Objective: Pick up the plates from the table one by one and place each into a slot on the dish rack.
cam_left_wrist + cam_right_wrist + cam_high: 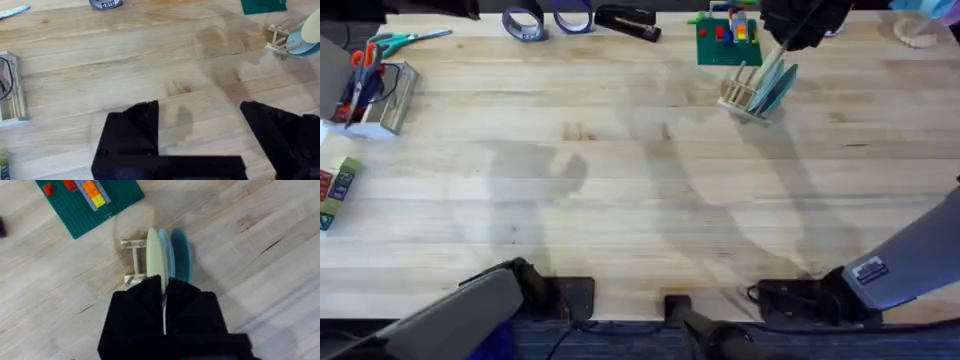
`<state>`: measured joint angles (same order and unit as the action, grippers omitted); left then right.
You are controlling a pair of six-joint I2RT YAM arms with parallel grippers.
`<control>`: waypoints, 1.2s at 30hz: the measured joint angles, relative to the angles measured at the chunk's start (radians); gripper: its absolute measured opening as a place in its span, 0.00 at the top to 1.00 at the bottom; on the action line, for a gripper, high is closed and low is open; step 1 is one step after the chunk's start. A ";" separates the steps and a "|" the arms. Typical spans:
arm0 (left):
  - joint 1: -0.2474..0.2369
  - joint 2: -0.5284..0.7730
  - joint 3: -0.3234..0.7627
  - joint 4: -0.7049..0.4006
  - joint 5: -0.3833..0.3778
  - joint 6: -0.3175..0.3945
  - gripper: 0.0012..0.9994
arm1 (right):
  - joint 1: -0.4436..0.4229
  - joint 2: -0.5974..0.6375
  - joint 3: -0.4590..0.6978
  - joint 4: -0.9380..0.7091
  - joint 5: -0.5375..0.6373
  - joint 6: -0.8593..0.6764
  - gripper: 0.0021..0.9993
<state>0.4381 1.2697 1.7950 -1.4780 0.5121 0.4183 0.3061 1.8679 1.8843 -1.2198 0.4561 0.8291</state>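
Right gripper (163,305) clamped on pale yellow plate (154,255), upright just over dish rack (133,260) beside two blue plates (174,252) | left gripper (200,131) jaws apart over bare table (125,60)

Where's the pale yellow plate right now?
The pale yellow plate is in the right gripper, on edge just over the dish rack at the table's far right, beside the two blue plates, near the green baseplate.

We read no clear text; tape roll (105,4) label far ahead of left gripper (200,130) too blurred.
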 joint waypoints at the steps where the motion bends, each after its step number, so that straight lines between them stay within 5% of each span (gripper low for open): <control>1: 0.000 0.000 0.000 0.000 0.000 0.000 0.01 | 0.000 0.001 0.000 0.000 0.000 0.000 0.97; 36: 0.000 0.000 0.000 0.000 0.000 0.000 0.01 | 0.000 0.143 0.000 0.005 -0.005 -0.023 0.97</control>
<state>0.4381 1.2697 1.7950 -1.4784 0.5121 0.4183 0.3061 2.0113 1.8847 -1.2144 0.4515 0.8066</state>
